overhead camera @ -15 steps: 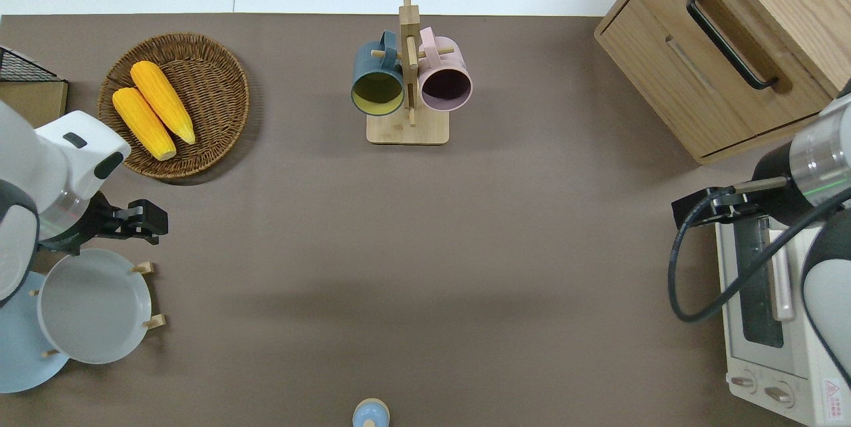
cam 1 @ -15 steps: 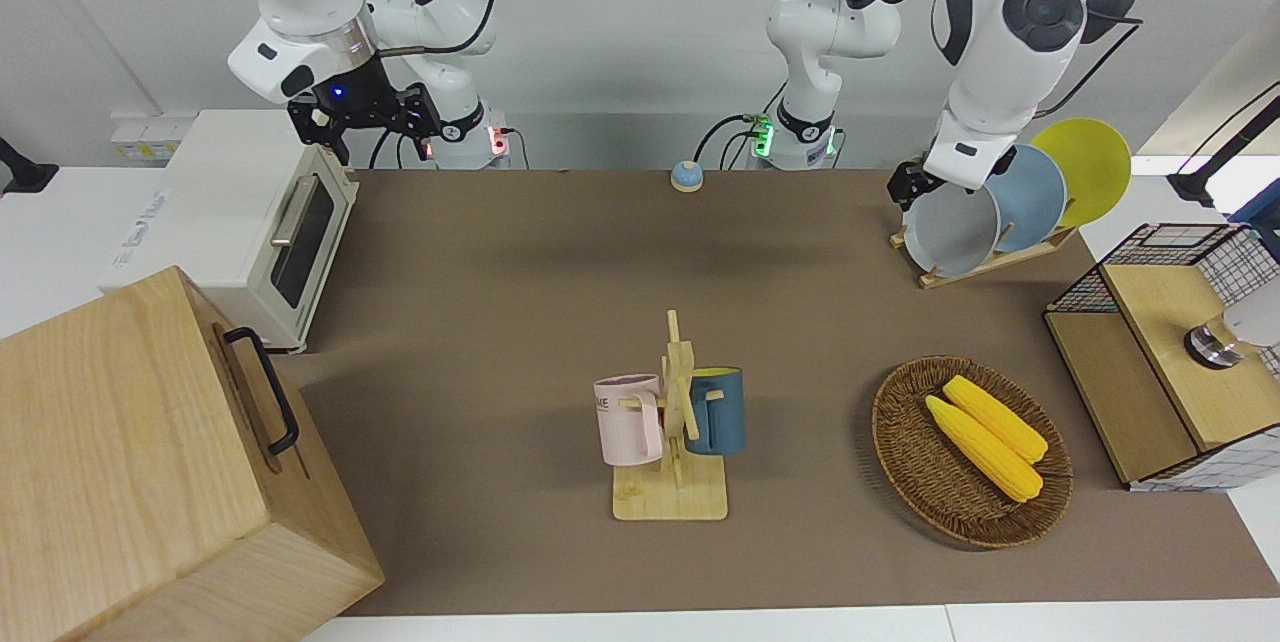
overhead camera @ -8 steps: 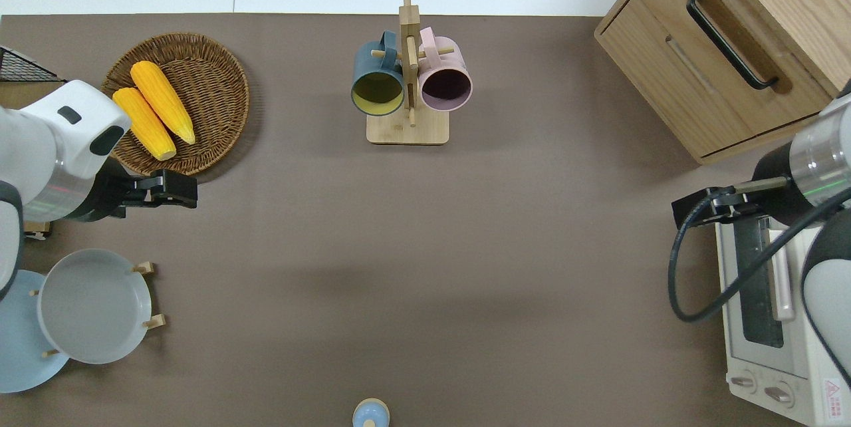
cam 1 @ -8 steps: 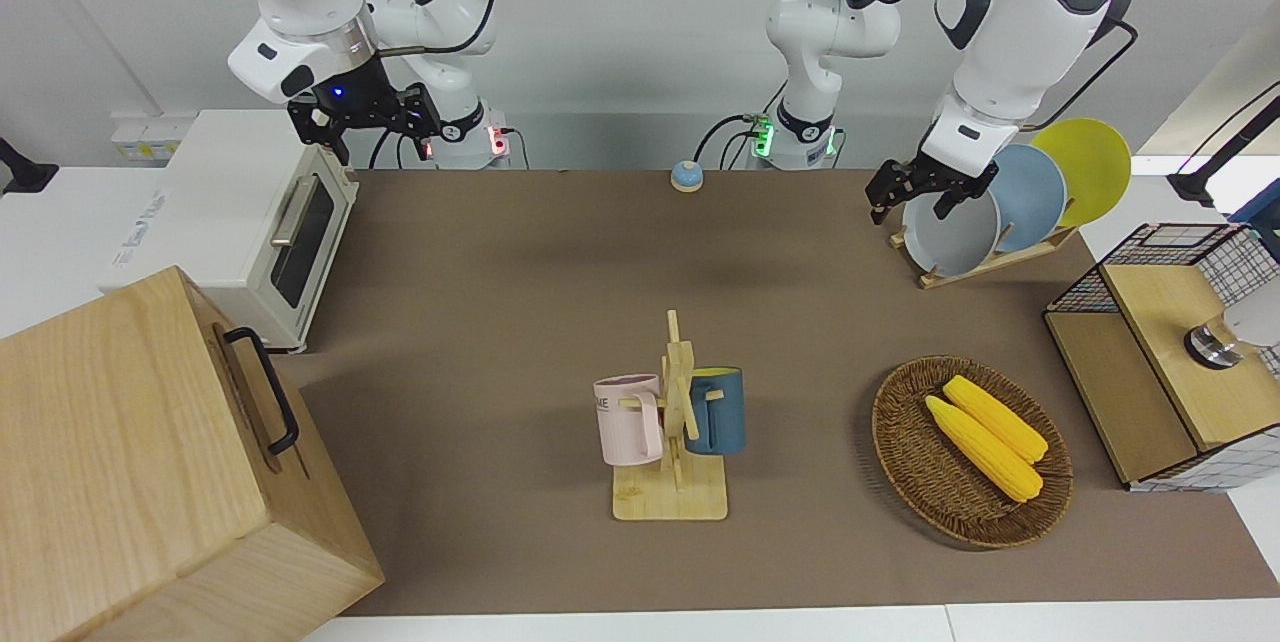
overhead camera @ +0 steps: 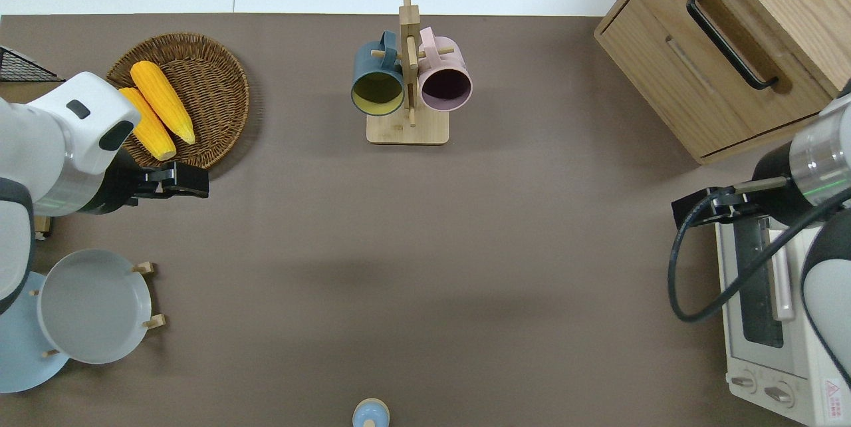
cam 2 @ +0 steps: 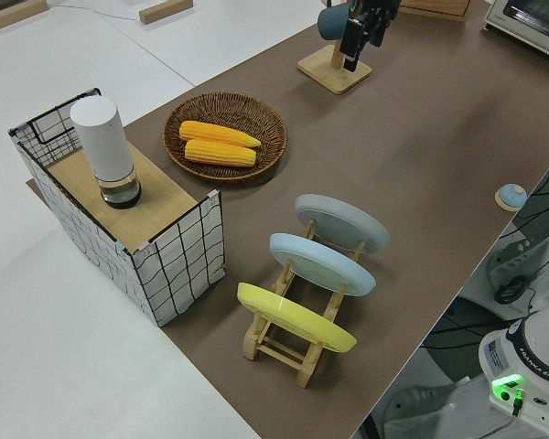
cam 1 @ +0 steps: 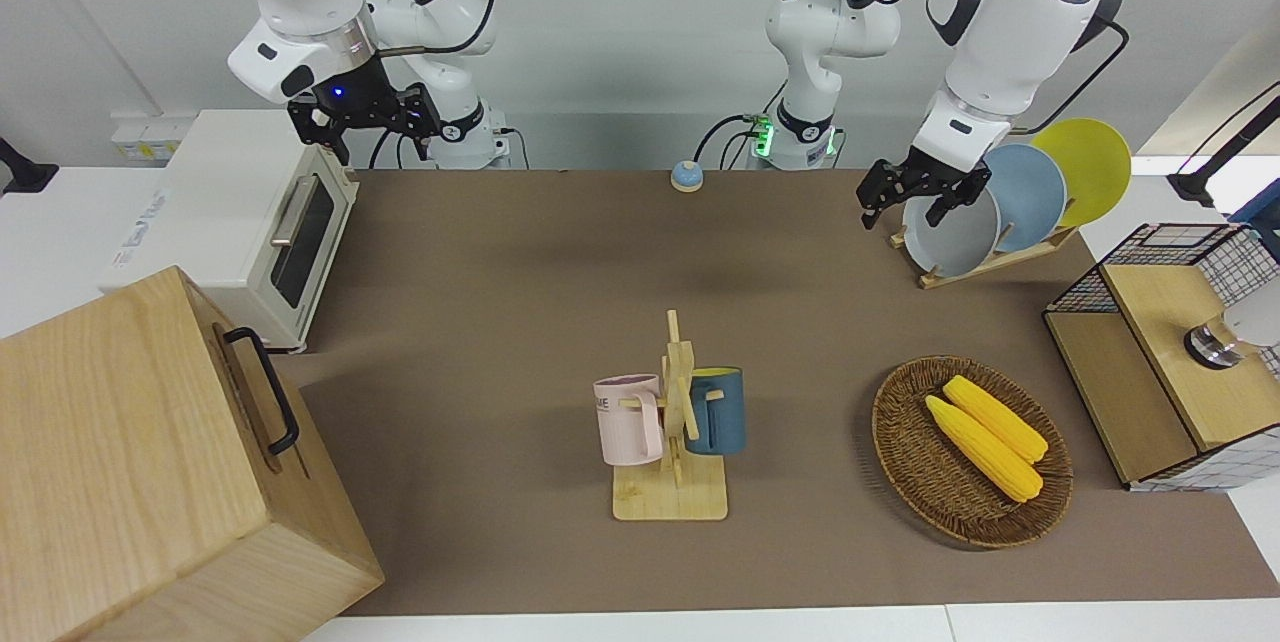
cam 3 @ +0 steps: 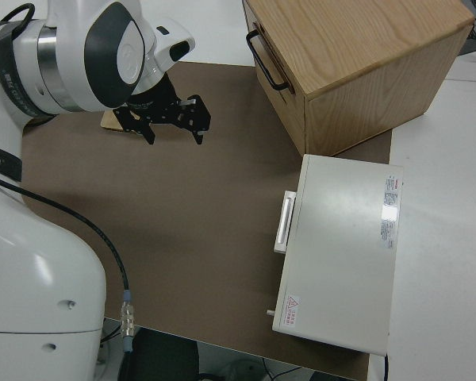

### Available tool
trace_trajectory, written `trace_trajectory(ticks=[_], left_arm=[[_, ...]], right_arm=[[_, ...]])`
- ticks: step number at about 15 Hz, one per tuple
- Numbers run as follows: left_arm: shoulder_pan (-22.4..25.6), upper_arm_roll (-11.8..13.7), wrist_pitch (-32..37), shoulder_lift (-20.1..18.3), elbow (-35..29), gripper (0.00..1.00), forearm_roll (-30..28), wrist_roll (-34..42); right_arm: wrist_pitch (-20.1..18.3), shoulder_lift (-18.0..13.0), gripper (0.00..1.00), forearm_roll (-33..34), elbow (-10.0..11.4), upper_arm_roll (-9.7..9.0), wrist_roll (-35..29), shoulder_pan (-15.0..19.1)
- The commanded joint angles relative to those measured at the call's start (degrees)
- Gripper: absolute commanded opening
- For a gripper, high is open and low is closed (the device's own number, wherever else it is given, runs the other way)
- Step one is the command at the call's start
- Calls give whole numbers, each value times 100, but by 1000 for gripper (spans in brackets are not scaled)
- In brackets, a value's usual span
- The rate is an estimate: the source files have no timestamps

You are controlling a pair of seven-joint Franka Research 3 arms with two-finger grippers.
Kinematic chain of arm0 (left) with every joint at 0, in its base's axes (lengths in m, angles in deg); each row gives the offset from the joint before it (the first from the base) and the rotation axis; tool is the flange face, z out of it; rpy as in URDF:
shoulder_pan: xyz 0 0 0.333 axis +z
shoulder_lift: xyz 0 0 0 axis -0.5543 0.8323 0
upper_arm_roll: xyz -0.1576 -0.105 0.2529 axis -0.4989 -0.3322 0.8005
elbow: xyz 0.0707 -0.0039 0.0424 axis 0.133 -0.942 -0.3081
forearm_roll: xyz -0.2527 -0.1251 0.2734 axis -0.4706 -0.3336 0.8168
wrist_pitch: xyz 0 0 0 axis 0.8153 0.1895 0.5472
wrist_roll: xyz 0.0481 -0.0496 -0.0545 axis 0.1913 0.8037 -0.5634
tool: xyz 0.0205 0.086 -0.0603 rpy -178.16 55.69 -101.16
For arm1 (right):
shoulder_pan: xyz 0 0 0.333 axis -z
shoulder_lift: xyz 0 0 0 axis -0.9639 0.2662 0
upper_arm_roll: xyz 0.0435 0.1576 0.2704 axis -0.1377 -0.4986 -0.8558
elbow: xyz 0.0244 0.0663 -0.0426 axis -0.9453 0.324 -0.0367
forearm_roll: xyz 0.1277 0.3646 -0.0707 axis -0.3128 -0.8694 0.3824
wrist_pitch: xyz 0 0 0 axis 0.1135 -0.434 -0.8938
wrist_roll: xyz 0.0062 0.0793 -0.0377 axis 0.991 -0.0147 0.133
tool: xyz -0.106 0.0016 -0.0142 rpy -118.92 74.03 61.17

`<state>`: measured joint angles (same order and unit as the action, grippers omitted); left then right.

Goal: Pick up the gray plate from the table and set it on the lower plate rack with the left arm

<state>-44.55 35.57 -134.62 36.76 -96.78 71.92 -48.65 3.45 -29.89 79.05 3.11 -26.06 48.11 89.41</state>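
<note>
Heads up, left tool (cam 1: 900, 212) is empty, fingers spread wide with nothing between them, so you're not carrying anything right now. The gray plate (overhead camera: 93, 307) sits in the lower plate rack (cam 1: 985, 267), leaning in the end slot. The light blue plate (overhead camera: 16, 354) is in the next slot and the yellow plate (cam 1: 1090, 167) in the one after that. Looks to me like the placing part is done.

What matters for your next move is where that plate lies from the tool. In the overhead view the tool hangs over bare surface (overhead camera: 425, 247) just beside the rim of the corn basket (overhead camera: 243, 91). The plate and rack stand on a patch nearer to the robots than that spot, and a bit more toward the left arm's end. The two are well apart, with open brown surface between them.

The fingers point down at the table, so nothing of the tool is aimed at the rack. My guess is you can pull up and home without touching anything. Just don't swing the wrist low across the rack, since the plate's top rim sticks up toward it. The basket is the closer neighbour, so I'd watch that one.

Right tool (cam 3: 173, 136) is parked, fingers apart.
</note>
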Motion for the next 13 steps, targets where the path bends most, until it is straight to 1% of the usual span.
trace_trajectory(ticks=[1,3,8,11,13], left_arm=[[95,-103,-83,15,-14,995,-12,131],[95,-156,-74,15,-14,995,14,280],[95,-156,-65,15,-14,995,14,280],[95,-191,-56,24,-14,995,251,263],[95,-191,-56,24,-14,995,260,263]], right_arm=[[-62,-12,983,28,-41,-121,-68,132],[-62,-12,983,28,-41,-121,-68,132],[-62,-12,983,28,-41,-121,-68,132],[-62,-12,983,28,-41,-121,-68,132],[-62,-12,983,28,-33,-113,-68,132]])
